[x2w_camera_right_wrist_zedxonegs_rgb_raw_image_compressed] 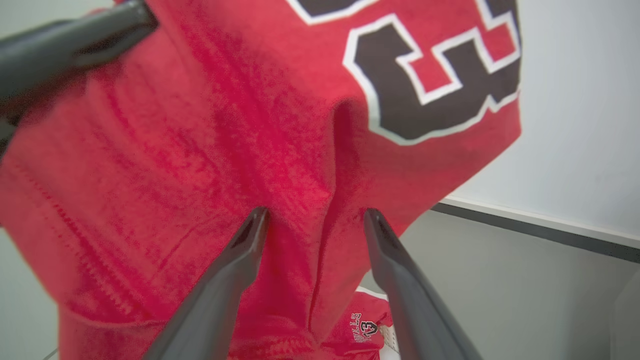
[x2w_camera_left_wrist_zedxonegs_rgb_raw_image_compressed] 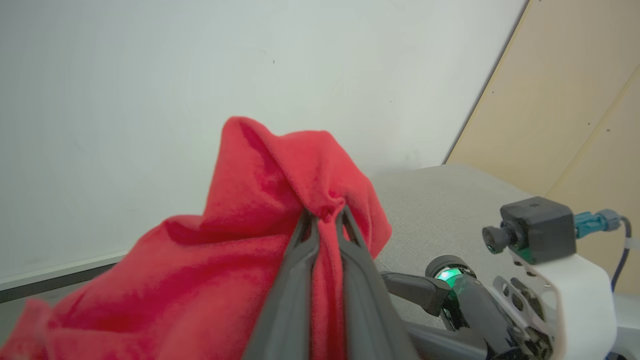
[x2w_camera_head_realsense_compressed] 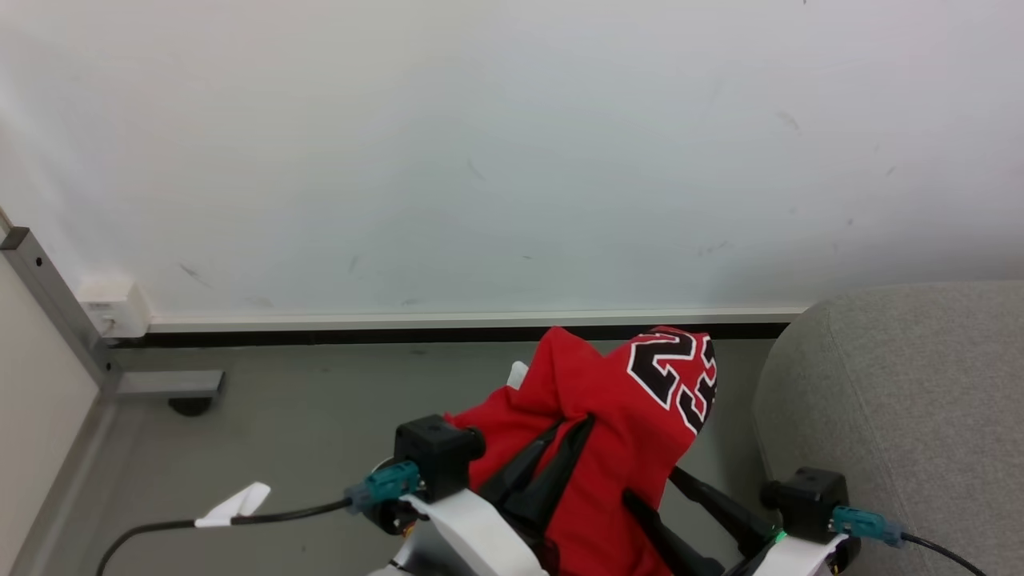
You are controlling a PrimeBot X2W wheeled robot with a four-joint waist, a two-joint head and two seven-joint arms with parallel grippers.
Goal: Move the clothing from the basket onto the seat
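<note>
My left claw (x2w_camera_left_wrist_zedxonegs_rgb_raw_image_compressed: 325,216) pinches a fold of the red shirt (x2w_camera_head_realsense_compressed: 632,432), whose lower end is out of sight. My right claw (x2w_camera_right_wrist_zedxonegs_rgb_raw_image_compressed: 315,220) is spread just beside it. The seat (x2w_camera_head_realsense_compressed: 904,416) is cut off at the right.

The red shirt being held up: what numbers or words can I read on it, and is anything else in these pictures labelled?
"23": black with white edges, on the red garment; the 3 partly wraps round a fold.
"LLS" and "3": small print on a red cloth low in the right wrist view; the start is hidden, and I cannot tell whether it is the same garment.
Nothing legible on the white wall box or the cable tag.
</note>
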